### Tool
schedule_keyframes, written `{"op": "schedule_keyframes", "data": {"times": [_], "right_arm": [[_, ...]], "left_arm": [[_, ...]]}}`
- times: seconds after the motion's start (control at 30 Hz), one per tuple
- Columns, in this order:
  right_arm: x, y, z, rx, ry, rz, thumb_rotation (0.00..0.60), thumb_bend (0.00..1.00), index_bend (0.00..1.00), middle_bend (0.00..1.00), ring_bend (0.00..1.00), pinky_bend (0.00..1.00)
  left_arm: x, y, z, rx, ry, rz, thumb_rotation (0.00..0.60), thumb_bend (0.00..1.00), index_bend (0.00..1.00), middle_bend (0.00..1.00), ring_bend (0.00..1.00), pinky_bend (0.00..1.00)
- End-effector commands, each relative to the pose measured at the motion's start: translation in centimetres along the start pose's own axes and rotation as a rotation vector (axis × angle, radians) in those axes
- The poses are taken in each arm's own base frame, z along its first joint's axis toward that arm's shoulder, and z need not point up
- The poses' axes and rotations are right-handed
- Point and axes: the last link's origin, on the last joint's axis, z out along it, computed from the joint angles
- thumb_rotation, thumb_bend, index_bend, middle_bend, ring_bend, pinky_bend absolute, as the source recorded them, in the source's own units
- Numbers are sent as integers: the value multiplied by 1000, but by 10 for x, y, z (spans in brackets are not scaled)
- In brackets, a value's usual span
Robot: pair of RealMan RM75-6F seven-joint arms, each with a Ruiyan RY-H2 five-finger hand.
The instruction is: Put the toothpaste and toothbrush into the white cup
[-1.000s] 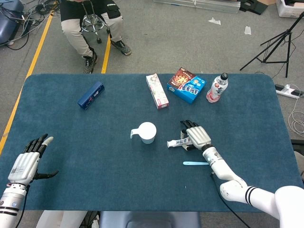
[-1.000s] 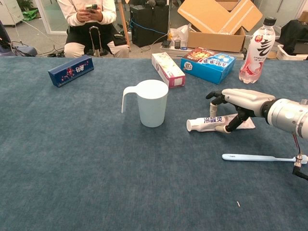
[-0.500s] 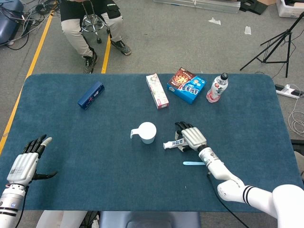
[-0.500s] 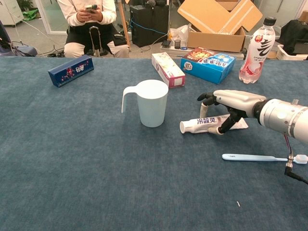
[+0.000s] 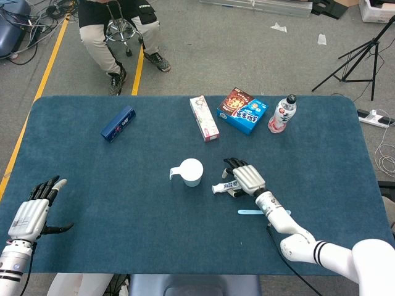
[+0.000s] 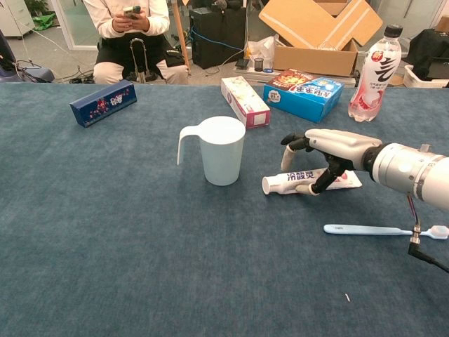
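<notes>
head view: one white cup (image 5: 192, 171) mid-table, one toothpaste tube (image 5: 223, 185) lying just right of it, one toothbrush (image 5: 253, 212) nearer the front edge; also three boxes, one bottle (image 5: 282, 113); right hand (image 5: 245, 179) sits over the tube, fingers curled around it; left hand (image 5: 32, 213) hovers at the table's left corner, fingers spread, holding nothing

chest view: same cup (image 6: 223, 150), tube (image 6: 309, 180) flat on the cloth, brush (image 6: 372, 229) well apart from the cup; right hand (image 6: 328, 148) has slid left since a second ago and the tube's cap end moved closer to the cup
</notes>
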Motion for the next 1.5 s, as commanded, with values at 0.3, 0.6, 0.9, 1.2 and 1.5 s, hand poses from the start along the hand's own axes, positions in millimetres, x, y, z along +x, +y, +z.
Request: {"op": "schedule_keyframes", "data": {"times": [0.3,0.6,0.9,1.2,1.5], "right_arm": [[-4,-10,4,23,-9,14,600,199,390,98,0,155],[-6,-11,7,14,-16,5,600,201,422,98,0,155],[-7,-10,8,7,-17,-1,600,211,497,98,0,155],[-5,-7,5,-1,-5,-10,600,241,611,121,0,155],[5,1,-6,-20,21,17,600,258,643,130,0,155]], "left_arm": [[-1,0,-1,0,-1,-2,600,0,36,0,0,0],[-2,-3,-2,6,-4,-3,600,0,36,0,0,0],[-3,-4,-2,9,-6,-4,600,0,36,0,0,0],[-2,-5,-3,12,-6,-4,600,0,36,0,0,0],[-3,-4,-2,13,-8,2,600,0,36,0,0,0]]}}
